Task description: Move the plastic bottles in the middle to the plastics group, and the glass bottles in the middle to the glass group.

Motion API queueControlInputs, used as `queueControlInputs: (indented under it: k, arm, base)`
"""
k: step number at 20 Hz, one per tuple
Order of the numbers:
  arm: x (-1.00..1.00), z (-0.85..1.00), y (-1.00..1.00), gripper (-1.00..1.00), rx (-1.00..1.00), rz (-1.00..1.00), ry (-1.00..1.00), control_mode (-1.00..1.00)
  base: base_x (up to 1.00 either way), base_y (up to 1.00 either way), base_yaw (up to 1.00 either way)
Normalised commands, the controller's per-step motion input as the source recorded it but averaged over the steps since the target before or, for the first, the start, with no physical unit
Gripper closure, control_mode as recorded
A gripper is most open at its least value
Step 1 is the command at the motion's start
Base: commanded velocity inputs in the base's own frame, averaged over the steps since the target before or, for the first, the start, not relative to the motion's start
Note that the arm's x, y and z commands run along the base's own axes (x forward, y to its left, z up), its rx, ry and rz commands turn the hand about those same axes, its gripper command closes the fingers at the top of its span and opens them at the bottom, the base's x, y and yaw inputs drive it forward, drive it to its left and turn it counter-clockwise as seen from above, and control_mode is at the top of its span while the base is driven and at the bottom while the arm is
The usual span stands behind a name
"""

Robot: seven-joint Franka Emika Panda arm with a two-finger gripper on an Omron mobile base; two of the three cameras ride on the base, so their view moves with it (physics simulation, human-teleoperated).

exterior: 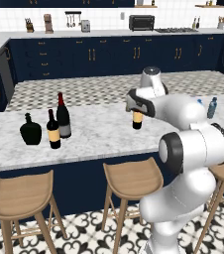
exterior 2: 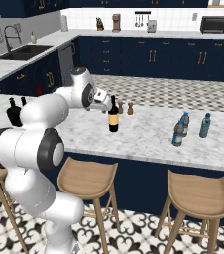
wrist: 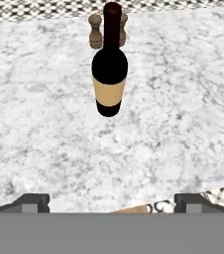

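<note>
A: How many bottles stand on the marble tabletop (exterior: 94, 134)?

B: Seven. At the left of the left base view, three dark glass ones close together: a squat round black flask (exterior: 30, 130), a slim wine bottle with a red cap and tan label (exterior: 53, 130), and a taller red-capped bottle with a grey label (exterior: 63, 116). One yellow-labelled wine bottle (wrist: 109, 62) stands alone mid-tabletop, in the upper centre of the hand view.

A: And plastics?

B: Three small translucent water bottles (exterior 2: 179, 133) with blue caps at the right of the right base view, two nearly touching, one a little apart.

A: Anything else?

B: Two brown turned-wood shakers (wrist: 95, 31) just behind the yellow-labelled bottle.

A: The gripper (wrist: 111, 202)?

B: Its dark fingers (wrist: 32, 202) are spread wide at the bottom corners of the hand view, holding nothing, near that bottle; how near, I can't quite tell.
</note>
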Motion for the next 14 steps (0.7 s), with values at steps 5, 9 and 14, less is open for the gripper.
queueControlInputs:
  k: [5,9,14]
  arm:
    - [0.25,0.00,-0.42,-1.00,0.00,0.25,0.00,-1.00]
    - [0.31,-0.02,-0.26,-1.00,0.00,0.24,0.00,-1.00]
    - [0.44,-0.04,0.00,-1.00,0.00,0.17,-0.01,-1.00]
  base:
    - [0.00,0.00,0.00]
    - [0.00,0.00,0.00]
    - [0.00,0.00,0.00]
